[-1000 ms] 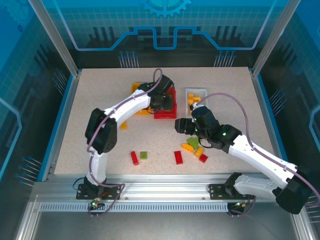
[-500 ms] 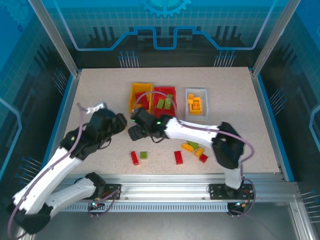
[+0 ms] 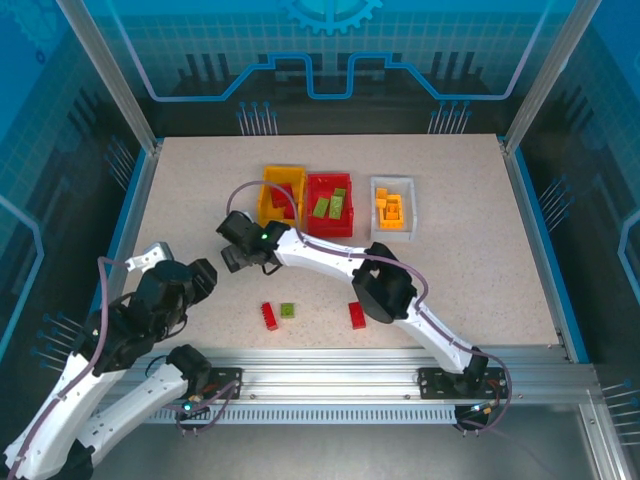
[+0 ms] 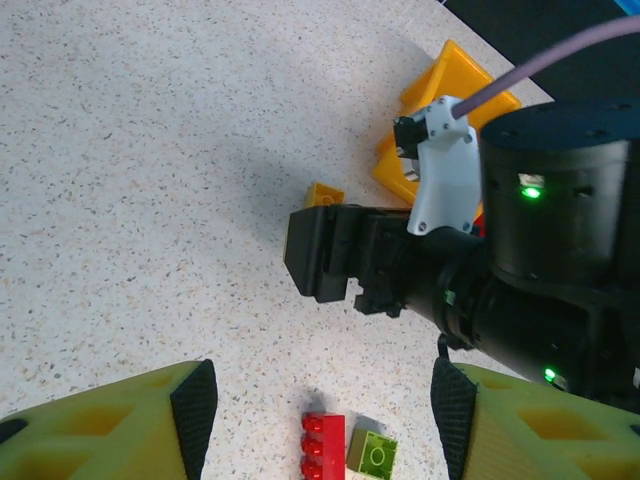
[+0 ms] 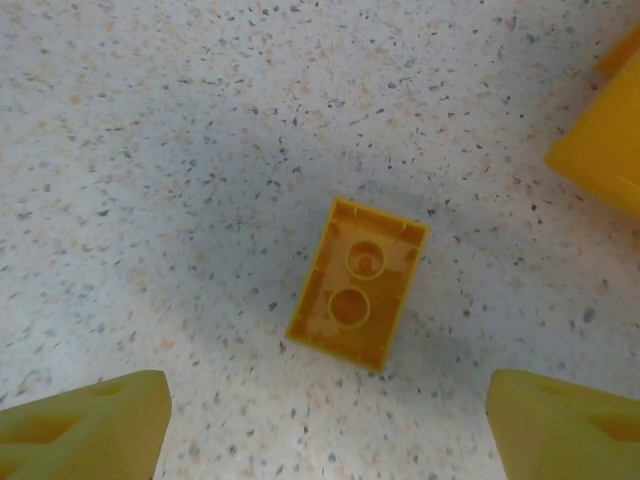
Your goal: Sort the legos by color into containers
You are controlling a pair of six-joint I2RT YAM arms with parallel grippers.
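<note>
— How far along are your legos?

— About halfway, by my read. Check your bins: the red bin [image 3: 330,230] holds green bricks [image 3: 322,208], the white bin [image 3: 393,235] holds orange ones [image 3: 388,208], and the yellow bin [image 3: 268,185] shows red inside, though I can't count those.

— So what's loose?

— Four that I can see on the surface [image 3: 480,260]. Near the front edge there's the left red brick [image 3: 269,315] with a green brick [image 3: 288,311] just beside it, and the right red brick [image 3: 357,315] well apart from them. The fourth is a yellow brick [image 5: 357,283], lying studs-down near the yellow bin.

— And the claws?

— Your right claw [image 5: 330,420] hangs straight over that yellow brick, fingers spread wide on either side of it, gripping nothing. Your left claw [image 4: 320,400] is spread and empty too, over the near left of the surface, with the red-and-green pair just ahead of it.

— Anything I'm missing?

— Yes. Your right arm [image 3: 385,290] lies across the front middle, and four more bricks sit under it. All told, you've got eight pickups left, yellow likely first.
</note>
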